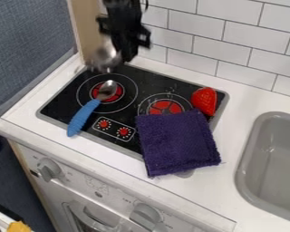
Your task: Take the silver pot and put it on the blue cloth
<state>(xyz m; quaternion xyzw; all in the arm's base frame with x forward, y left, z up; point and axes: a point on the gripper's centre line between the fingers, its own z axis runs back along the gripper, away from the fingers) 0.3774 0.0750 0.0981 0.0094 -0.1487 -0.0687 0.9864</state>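
Observation:
My black gripper (124, 55) hangs at the upper left, over the back edge of the stove, shut on the silver pot. The silver pot (105, 56) shows blurred on the left side of the gripper, above the stove's back left corner; part of it is hidden behind the gripper. The blue cloth (176, 142), a folded dark purple-blue one, lies over the stove's front right part and onto the white counter, to the right of and below the gripper.
A spoon with a blue handle (84, 118) lies across the left burner. A red strawberry-like toy (204, 100) sits at the stove's right edge, behind the cloth. A grey sink (249, 156) is at the right, and a tiled wall (232, 43) stands behind.

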